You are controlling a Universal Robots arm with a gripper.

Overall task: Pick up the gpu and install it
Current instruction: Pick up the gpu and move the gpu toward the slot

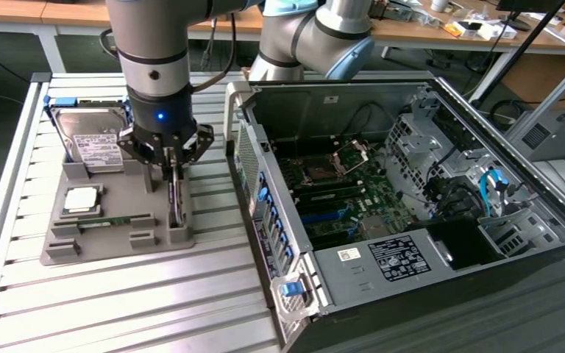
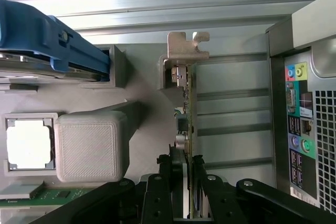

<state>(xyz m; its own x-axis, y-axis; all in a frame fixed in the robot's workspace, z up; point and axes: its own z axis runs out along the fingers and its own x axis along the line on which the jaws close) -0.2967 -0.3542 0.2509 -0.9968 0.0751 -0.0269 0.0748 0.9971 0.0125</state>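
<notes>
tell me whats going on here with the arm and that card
The robot arm's gripper is down over the gray parts holder and closed on the gpu, which stands on edge in its slot. It is not yet lifted out. The open computer case sits beside the holder, on the exterior view's right.

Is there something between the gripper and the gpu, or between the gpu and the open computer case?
Nothing separates them: the gripper is closed on the gpu, which stands on edge in the gray tray. Toward the motherboard, the case's rear wall rises beside the tray, across the direct path.
</notes>
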